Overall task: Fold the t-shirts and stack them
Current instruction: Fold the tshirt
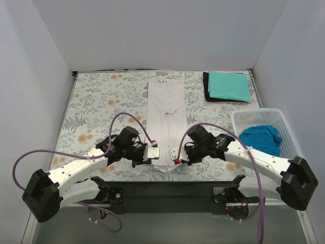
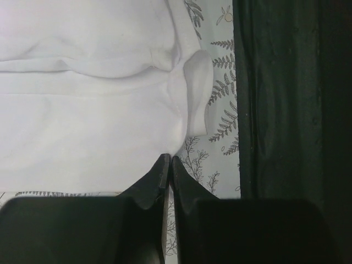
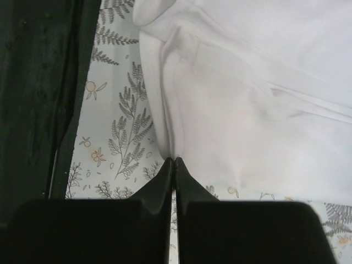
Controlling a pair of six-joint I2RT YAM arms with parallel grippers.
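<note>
Left gripper (image 2: 166,163) and right gripper (image 3: 173,164) clench the hem of the white cloth t-shirt (image 1: 165,104) at their tips; folding it probably needs an even joint lift.

Plain pale walls (image 1: 162,30) enclose the bench (image 1: 86,147) on three sides; floral cloth (image 1: 101,96) covers it; dark strip (image 1: 167,189) along its near edge

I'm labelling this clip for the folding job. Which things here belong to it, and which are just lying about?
Job:
white t-shirt, pinched at its near edge by left hand and right hand
teal t-shirt folded on dark t-shirt
blue t-shirt in the basket

Lying about:
the basket itself
floral table cloth
</note>
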